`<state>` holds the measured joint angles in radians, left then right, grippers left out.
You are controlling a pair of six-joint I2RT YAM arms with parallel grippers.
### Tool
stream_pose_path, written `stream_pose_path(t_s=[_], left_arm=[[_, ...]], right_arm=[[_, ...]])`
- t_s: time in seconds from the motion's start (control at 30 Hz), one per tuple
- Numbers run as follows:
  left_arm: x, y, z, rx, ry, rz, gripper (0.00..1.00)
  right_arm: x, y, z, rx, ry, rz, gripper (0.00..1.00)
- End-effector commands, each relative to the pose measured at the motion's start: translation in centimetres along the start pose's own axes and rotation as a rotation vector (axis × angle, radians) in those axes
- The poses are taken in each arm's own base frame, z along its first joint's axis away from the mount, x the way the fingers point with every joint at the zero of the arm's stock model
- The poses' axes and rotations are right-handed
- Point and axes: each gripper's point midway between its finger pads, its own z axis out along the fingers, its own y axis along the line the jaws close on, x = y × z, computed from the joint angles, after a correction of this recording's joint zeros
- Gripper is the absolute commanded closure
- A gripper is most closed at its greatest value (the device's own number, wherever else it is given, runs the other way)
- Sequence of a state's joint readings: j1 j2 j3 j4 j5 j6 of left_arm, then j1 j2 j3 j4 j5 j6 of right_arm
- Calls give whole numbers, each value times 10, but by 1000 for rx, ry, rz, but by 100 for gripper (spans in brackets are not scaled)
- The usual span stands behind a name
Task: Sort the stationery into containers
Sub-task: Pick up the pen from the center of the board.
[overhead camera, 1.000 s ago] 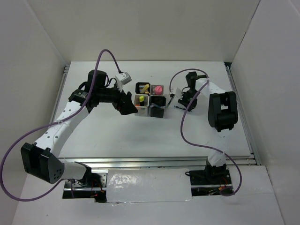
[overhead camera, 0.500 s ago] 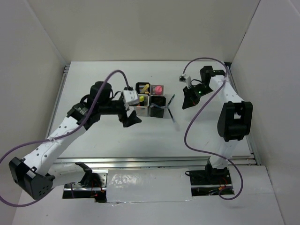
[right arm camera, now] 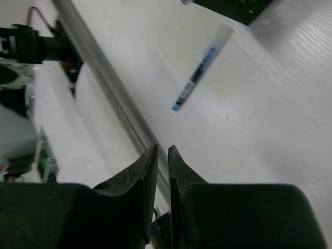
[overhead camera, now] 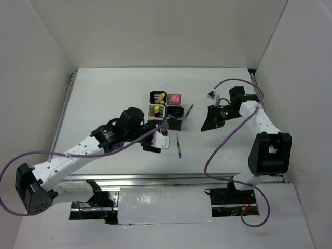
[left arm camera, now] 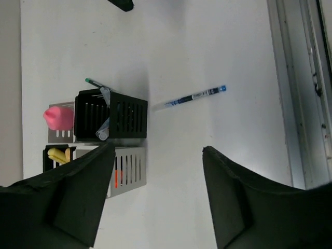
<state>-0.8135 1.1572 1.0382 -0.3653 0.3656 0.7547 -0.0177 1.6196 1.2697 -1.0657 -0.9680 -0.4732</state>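
Moved: since the earlier frames the left arm has been swung round to the near side of the cups, the right arm has been drawn back, and the pen is now lying flat on the desk.
Pen: a blue-and-clear ballpoint pen (overhead camera: 179, 147) is found on the white desk (overhead camera: 119, 93), apart from the cups.
Axis: it runs roughly near-to-far, slanted across the left pincer's opening.
Left pincer (left arm camera: 155, 155): spread wide, empty, with the pen just ahead.
Right pincer (right arm camera: 162, 150): pressed almost together, nothing pinched.
Nearer arm: the left is judged nearer and the right stands well apart.
Around: four square slatted cups (overhead camera: 166, 110) hold a yellow highlighter and a round pink item (left arm camera: 58, 116); a green-tipped dark pen (left arm camera: 93, 82) lies on the desk beside one black cup.
In the way: nothing is seen between pincer and pen.
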Motion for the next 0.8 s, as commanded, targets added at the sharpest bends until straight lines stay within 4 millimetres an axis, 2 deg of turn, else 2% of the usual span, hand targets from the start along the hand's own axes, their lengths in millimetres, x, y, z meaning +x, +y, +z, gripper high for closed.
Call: stream_pose_path(t_s=[0.0, 0.07, 0.1, 0.17, 0.2, 0.23, 0.27, 0.3, 0.33, 0.37, 0.4, 0.47, 0.53, 0.57, 0.6, 0.67, 0.7, 0.73, 0.77], left_arm=[[-6, -7, 4, 85, -17, 84, 23], [3, -14, 16, 144, 20, 21, 33], [7, -15, 22, 148, 33, -22, 34], [4, -6, 27, 62, 7, -171, 34], [4, 2, 24, -8, 16, -220, 28], [3, 3, 25, -57, -2, -328, 25], [0, 9, 18, -104, -14, -371, 22], [6, 19, 11, -183, 3, -430, 21], [9, 20, 8, -226, -1, -555, 19], [9, 25, 0, -266, -11, -604, 16], [7, 31, -11, -307, -31, -648, 13], [19, 47, -35, -428, -31, -781, 9], [29, 51, -47, -472, -14, -862, 8], [32, 53, -54, -487, -16, -883, 8], [39, 56, -61, -507, -12, -919, 8], [45, 56, -68, -525, -8, -940, 8], [55, 56, -73, -551, 3, -964, 8], [59, 55, -75, -554, 5, -976, 8], [66, 55, -81, -576, 12, -995, 8]], right_arm=[[-20, 1, -17, 169, -142, -103, 80], [-15, 2, -21, 213, -167, -103, 83], [-18, 0, -22, 239, -194, -109, 83], [-9, -1, -25, 319, -241, -35, 81], [-12, 7, -17, 325, -257, -66, 80], [-11, 5, -17, 383, -286, -19, 80], [-13, 15, -17, 403, -344, -49, 80], [-11, 31, -5, 395, -345, -90, 78], [-15, 38, -3, 429, -409, -13, 76], [-16, 24, -14, 596, -491, 5, 69], [-18, 29, -11, 612, -507, 3, 66], [-13, 25, -1, 626, -504, 95, 58], [-8, 24, 12, 637, -475, 108, 58], [-11, 22, 12, 678, -497, 100, 59], [-8, 28, 23, 664, -483, 79, 59], [-15, 27, 31, 684, -499, 77, 59], [-16, 24, 39, 692, -480, 94, 59], [-15, 29, 48, 692, -466, 78, 59], [-19, 28, 49, 732, -484, 57, 60]])
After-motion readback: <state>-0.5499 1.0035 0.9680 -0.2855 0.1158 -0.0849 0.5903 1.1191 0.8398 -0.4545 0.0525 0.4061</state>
